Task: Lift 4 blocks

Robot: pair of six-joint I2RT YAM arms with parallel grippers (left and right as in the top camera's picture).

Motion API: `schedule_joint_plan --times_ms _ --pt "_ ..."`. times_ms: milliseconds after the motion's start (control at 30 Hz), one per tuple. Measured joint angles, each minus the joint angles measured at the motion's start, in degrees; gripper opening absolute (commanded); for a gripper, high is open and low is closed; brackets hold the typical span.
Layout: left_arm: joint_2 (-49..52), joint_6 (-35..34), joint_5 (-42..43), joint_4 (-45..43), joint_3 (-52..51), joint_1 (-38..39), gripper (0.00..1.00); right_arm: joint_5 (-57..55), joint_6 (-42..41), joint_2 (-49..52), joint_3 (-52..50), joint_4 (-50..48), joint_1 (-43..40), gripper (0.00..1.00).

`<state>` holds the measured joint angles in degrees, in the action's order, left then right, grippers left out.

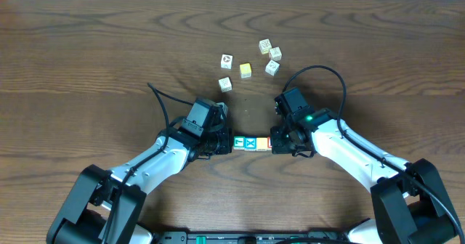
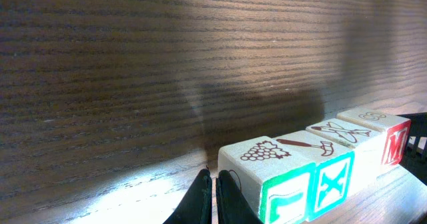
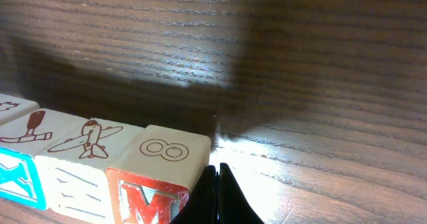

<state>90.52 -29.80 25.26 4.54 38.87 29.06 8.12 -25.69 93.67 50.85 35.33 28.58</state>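
Observation:
Four blocks lie in one tight row between my grippers. From left to right they are the teal-green faced block (image 1: 239, 142) (image 2: 287, 199), the blue X block (image 1: 251, 142) (image 2: 331, 177) (image 3: 17, 174), the yellow-orange block (image 1: 261, 142) (image 3: 70, 184) and the red M block (image 1: 270, 142) (image 2: 396, 144) (image 3: 143, 201). My left gripper (image 1: 224, 144) (image 2: 215, 177) is shut, and its tips press against the teal-green block's outer end. The right gripper (image 1: 279, 144) (image 3: 217, 169) is also shut, its tips against the red M block's outer end. Whether the row is off the table I cannot tell.
Several cream cubes (image 1: 227, 59) and a pale yellow cube (image 1: 245, 70) are scattered behind the row, the nearest cream one (image 1: 225, 83) just beyond my left arm. A black cable (image 1: 320, 73) loops over the right arm.

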Motion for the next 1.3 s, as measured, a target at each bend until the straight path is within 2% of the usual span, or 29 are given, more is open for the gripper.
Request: schedule_joint_plan --times_ms 1300 --pt "-5.25 -0.24 -0.42 0.37 0.00 -0.02 0.07 -1.95 0.00 -4.68 0.98 1.16 0.00 0.01"
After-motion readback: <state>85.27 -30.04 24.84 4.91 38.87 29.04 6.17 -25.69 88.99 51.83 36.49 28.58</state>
